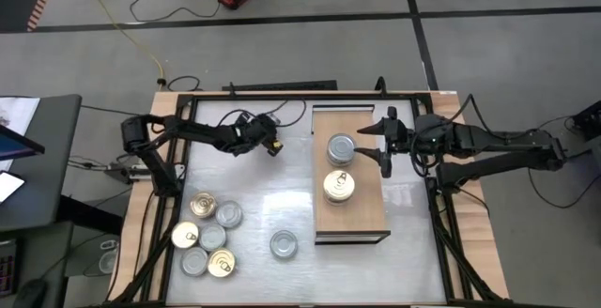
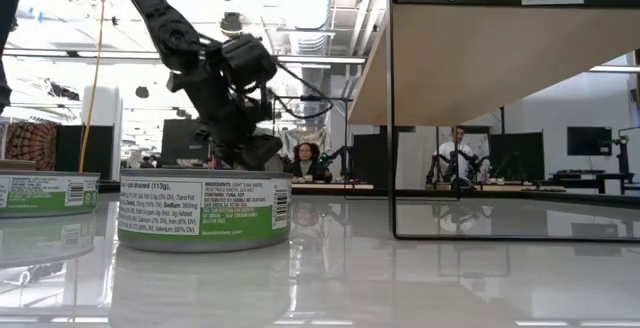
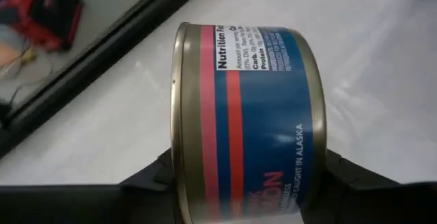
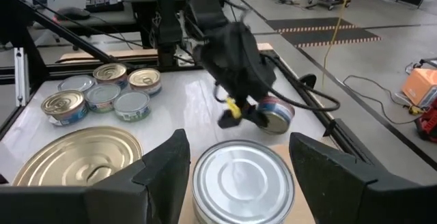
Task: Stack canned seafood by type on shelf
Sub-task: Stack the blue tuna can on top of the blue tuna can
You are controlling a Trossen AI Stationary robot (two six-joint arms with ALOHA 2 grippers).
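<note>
Showing the sorting partly done: two tins stand on the shelf (image 1: 376, 222), a silver-lidded tin (image 1: 341, 146) toward the far end and a gold-lidded tin (image 1: 339, 186) just beside it, each a single layer as far as the high view tells; six tins (image 1: 208, 236) cluster on the table (image 1: 282, 172) at near left, and a lone tin (image 1: 284, 244) sits apart beside the shelf; the left gripper (image 1: 268, 140), far left of the shelf, pinches a blue-labelled tin (image 3: 246, 121) tilted on its side between its fingers; the right gripper (image 4: 235, 166) hovers spread around the silver-lidded tin, not gripping; most tins, judged from this, await shelving.
</note>
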